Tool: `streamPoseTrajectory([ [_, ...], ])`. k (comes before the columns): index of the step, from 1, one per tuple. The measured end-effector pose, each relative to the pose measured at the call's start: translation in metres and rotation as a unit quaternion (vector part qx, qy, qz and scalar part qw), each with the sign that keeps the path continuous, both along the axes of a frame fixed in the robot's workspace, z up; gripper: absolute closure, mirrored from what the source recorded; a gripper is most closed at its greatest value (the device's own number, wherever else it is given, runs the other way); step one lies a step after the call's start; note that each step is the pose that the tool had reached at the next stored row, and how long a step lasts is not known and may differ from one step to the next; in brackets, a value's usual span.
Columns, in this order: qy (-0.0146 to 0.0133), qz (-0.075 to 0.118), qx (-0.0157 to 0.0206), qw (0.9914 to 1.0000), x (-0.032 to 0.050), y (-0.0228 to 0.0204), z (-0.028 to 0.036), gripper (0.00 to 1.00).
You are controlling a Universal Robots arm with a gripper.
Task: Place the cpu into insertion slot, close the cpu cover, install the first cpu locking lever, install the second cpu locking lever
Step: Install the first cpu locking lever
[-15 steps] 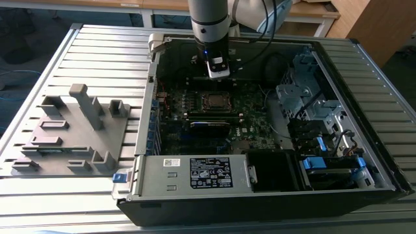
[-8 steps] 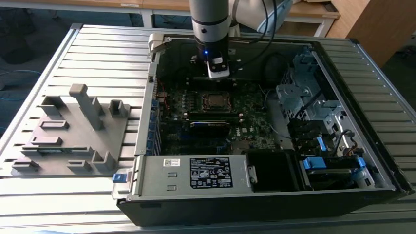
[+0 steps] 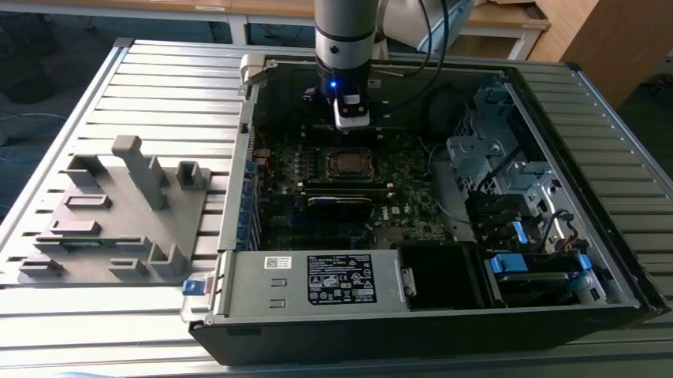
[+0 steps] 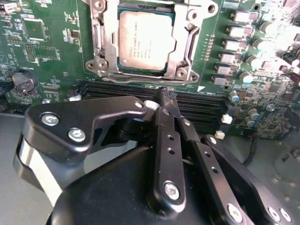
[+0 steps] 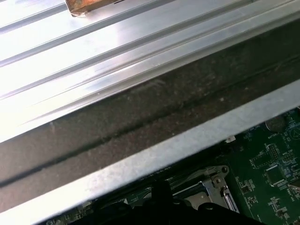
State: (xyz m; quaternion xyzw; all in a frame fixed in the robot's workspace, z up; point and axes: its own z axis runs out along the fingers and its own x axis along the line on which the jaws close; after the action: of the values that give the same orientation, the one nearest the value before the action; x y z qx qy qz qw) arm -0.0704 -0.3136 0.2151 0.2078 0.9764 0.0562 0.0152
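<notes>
The cpu, a flat square chip with a dull silver top, lies in the insertion slot, whose dark rim shows at one edge. The cpu cover, a shiny metal frame with a square window, lies flat around the chip. A thin metal lever runs along the frame's side. My gripper hangs just beside the socket, over the long black memory slots, with its black fingers shut on nothing. In the exterior view the gripper hangs just beyond the socket.
The open computer case walls in the motherboard. A grey drive cage stands at the exterior view's right, a power supply at the front. A grey fixture lies on the slatted table.
</notes>
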Motion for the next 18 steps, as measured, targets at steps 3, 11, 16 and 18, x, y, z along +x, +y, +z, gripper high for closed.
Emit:
streamPoseTrajectory([
  [3, 0.0006, 0.001, 0.0000, 1.00000, 0.0004, 0.0000, -0.0001, 0.89],
  [11, 0.0006, 0.020, 0.0000, 0.99980, 0.0114, 0.0000, -0.0006, 0.89],
  [16, 0.0005, 0.034, 0.0001, 0.99942, 0.0203, 0.0000, -0.0013, 0.89],
  [18, 0.0006, 0.038, 0.0000, 0.99928, 0.0214, -0.0001, -0.0013, 0.89],
])
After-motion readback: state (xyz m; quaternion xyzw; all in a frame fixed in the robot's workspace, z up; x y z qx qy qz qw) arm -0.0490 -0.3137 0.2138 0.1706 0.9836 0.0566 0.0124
